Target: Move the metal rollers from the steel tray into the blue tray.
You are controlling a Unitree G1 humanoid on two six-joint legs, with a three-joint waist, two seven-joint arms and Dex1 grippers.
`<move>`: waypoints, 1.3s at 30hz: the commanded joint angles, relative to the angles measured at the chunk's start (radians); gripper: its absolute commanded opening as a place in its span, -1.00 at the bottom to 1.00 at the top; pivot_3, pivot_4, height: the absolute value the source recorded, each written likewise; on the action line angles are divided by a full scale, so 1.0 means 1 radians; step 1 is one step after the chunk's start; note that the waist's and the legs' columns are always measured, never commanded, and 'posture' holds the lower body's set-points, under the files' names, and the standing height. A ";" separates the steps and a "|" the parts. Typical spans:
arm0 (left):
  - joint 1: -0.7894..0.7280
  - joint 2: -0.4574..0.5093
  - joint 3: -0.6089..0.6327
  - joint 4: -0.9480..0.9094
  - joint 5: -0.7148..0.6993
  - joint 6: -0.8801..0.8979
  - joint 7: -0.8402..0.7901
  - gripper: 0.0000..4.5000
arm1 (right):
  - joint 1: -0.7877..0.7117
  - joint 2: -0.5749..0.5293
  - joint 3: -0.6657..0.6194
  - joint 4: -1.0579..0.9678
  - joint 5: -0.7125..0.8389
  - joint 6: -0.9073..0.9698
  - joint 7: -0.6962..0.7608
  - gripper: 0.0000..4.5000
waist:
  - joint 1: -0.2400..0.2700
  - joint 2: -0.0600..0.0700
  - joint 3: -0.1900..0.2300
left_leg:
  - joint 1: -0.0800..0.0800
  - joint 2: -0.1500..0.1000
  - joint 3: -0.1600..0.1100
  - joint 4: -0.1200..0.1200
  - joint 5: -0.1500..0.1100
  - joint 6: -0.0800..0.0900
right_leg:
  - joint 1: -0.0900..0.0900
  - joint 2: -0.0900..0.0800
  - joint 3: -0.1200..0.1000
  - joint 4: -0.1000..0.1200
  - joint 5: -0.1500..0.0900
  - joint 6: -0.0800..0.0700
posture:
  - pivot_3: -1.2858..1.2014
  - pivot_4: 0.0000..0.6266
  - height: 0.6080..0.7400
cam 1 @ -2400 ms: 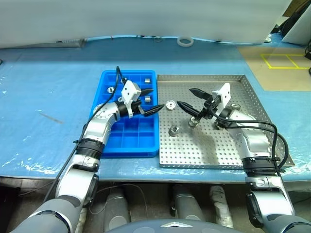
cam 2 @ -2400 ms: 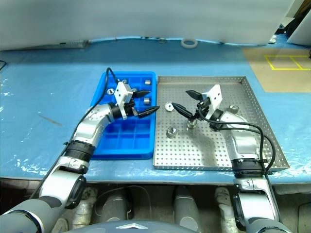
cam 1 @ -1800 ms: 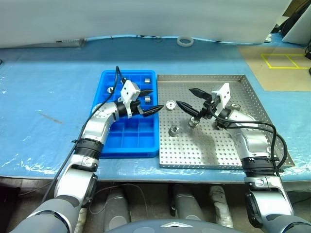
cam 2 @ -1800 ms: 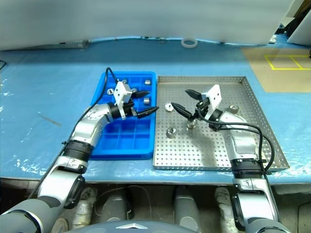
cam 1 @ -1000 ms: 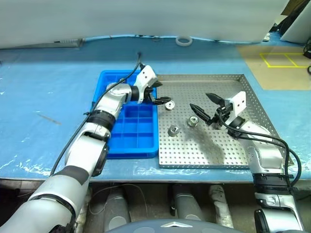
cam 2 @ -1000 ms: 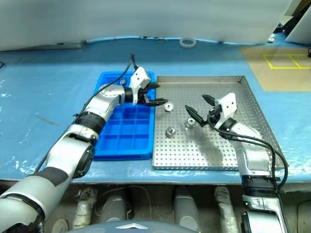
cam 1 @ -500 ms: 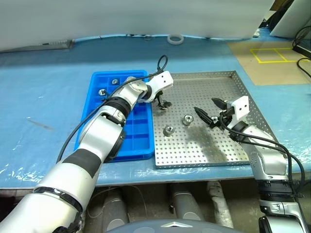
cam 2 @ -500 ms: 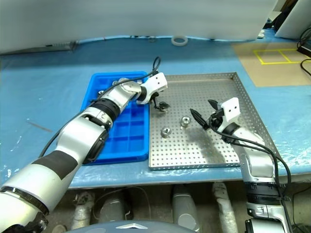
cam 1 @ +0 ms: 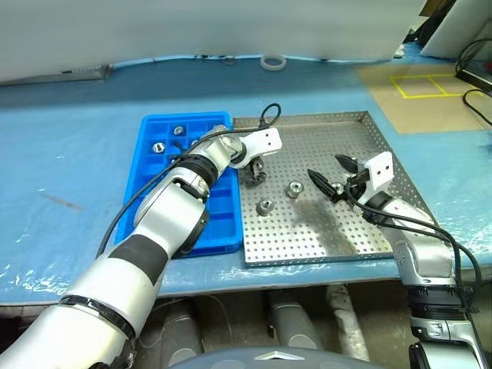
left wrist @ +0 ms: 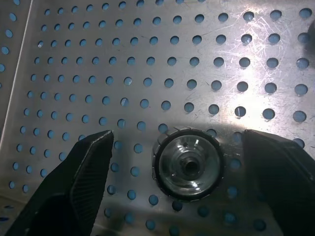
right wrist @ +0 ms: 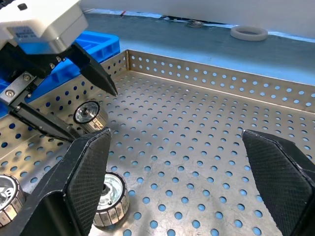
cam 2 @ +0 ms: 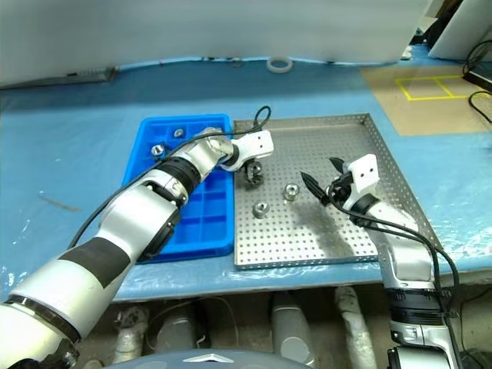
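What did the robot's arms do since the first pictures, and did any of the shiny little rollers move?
The left gripper swung from over the bright blue plastic compartment tray across to the perforated steel tray. It now hangs open around a small shiny metal roller, not yet gripping it. The right gripper stayed open, holding nothing. The rollers on the steel tray and those in the blue tray stayed put.
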 commanded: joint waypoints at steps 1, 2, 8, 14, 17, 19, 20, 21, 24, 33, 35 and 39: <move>-0.010 0.002 -0.024 0.010 0.041 -0.008 0.006 0.59 | -0.009 -0.002 -0.009 -0.028 -0.004 -0.019 -0.004 1.00 | -0.010 0.000 0.000 | 0.000 0.000 0.000 0.000 0.000 0.000 | 0.000 0.000 0.000 0.000 0.000 0.000 | -0.45 -0.52 1.00; -0.011 0.002 -0.025 0.011 0.046 -0.009 -0.004 0.46 | -0.010 -0.002 -0.009 -0.026 -0.005 -0.021 -0.005 1.00 | -0.014 0.000 0.000 | 0.000 0.000 0.000 0.000 0.000 0.000 | 0.000 0.000 0.000 0.000 0.000 0.000 | -0.45 -0.52 1.00; -0.045 -0.002 0.014 0.005 0.027 -0.021 -0.030 -0.10 | -0.049 0.005 0.012 0.025 -0.024 -0.050 0.009 1.00 | -0.018 0.000 0.000 | 0.000 -0.001 -0.001 0.003 -0.001 0.001 | 0.002 -0.001 -0.001 0.000 0.000 0.000 | -0.41 -0.52 1.00; -0.075 0.037 0.150 -0.028 -0.083 -0.058 0.035 -0.10 | -0.132 0.036 0.045 0.087 -0.012 -0.088 0.054 1.00 | -0.017 0.000 0.000 | -0.004 -0.001 -0.001 0.003 -0.001 0.003 | 0.000 -0.003 -0.002 0.000 0.000 0.000 | -0.36 -0.52 1.00; -0.054 0.047 0.294 -0.089 -0.224 -0.140 0.075 -0.10 | -0.192 0.063 0.065 0.135 0.006 -0.104 0.105 1.00 | -0.008 0.000 0.000 | -0.004 -0.001 -0.001 0.003 0.000 0.005 | 0.000 -0.003 -0.003 0.000 0.000 0.000 | -0.31 -0.52 1.00; -0.013 0.055 0.375 -0.141 -0.303 -0.179 0.123 -0.10 | -0.244 0.081 0.074 0.183 0.015 -0.116 0.145 1.00 | 0.000 0.000 0.000 | -0.005 -0.001 -0.001 0.003 0.000 0.006 | -0.001 -0.003 -0.003 0.000 0.000 0.000 | -0.28 -0.52 1.00; 0.014 0.058 0.404 -0.174 -0.330 -0.203 0.147 -0.10 | -0.265 0.089 0.077 0.203 0.020 -0.119 0.162 1.00 | 0.005 0.000 0.000 | -0.005 -0.001 -0.001 0.003 -0.001 0.006 | -0.001 -0.003 -0.003 0.000 0.000 0.000 | -0.25 -0.52 1.00; 0.035 0.060 0.421 -0.199 -0.348 -0.220 0.164 -0.10 | -0.280 0.094 0.078 0.218 0.022 -0.122 0.174 1.00 | 0.015 0.000 0.000 | -0.004 -0.001 -0.001 0.004 -0.001 0.007 | -0.001 -0.003 -0.003 0.000 0.000 -0.001 | -0.25 -0.52 1.00; 0.157 0.071 0.465 -0.365 -0.403 -0.249 0.217 -0.10 | -0.332 0.114 0.082 0.268 0.030 -0.141 0.216 1.00 | 0.041 0.001 0.000 | -0.003 0.000 -0.001 0.004 -0.001 0.007 | 0.000 -0.003 -0.003 0.001 0.000 -0.001 | -0.20 -0.52 1.00; 0.629 0.129 0.598 -1.055 -0.542 -0.072 0.444 -0.10 | -0.407 0.165 0.109 0.363 0.027 -0.168 0.304 1.00 | 0.105 0.000 0.001 | -0.003 0.004 0.000 0.003 0.000 0.005 | -0.001 -0.001 -0.003 0.002 0.001 -0.001 | -0.12 -0.52 1.00; 0.709 0.144 0.596 -1.136 -0.533 -0.025 0.488 -0.10 | -0.416 0.171 0.116 0.375 0.024 -0.169 0.314 1.00 | 0.124 0.001 0.001 | -0.003 0.004 0.000 0.003 0.000 0.004 | 0.000 -0.001 -0.003 0.002 0.001 -0.001 | -0.11 -0.52 1.00; 0.843 0.150 0.569 -1.284 -0.559 0.075 0.510 -0.10 | -0.413 0.173 0.117 0.376 0.025 -0.168 0.321 1.00 | 0.145 0.001 0.001 | -0.001 0.002 0.000 0.003 -0.001 0.001 | 0.002 -0.003 -0.003 0.002 0.000 -0.001 | -0.10 -0.52 1.00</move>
